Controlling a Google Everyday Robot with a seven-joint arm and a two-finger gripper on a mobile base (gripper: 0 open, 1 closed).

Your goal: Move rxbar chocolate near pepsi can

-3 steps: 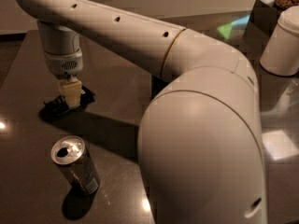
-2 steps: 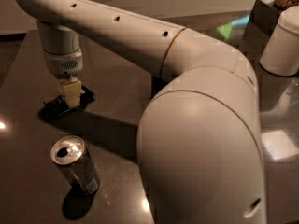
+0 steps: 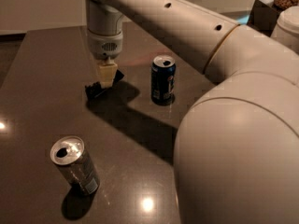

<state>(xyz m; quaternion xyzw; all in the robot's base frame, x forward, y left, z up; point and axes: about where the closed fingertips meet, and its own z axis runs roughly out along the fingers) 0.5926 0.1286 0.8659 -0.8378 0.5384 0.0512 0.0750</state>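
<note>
The rxbar chocolate (image 3: 99,87) is a flat black wrapper bar, tilted, pinched at its middle by my gripper (image 3: 106,77). The gripper hangs straight down from the white arm and is shut on the bar, holding it just above the dark table, with a shadow beneath. The pepsi can (image 3: 163,80), dark blue with a silver top, stands upright on the table about a can's height to the right of the bar. Bar and can are apart.
A silver-grey can (image 3: 74,164) stands upright at the front left. My large white arm (image 3: 233,125) fills the right side and hides the table there. A white container (image 3: 287,27) and a dark box (image 3: 262,13) sit at the far right.
My gripper has moved right and farther back, carrying the black bar off its earlier spot. The arm has shifted and the pepsi can now shows. The silver-grey can has not moved.
</note>
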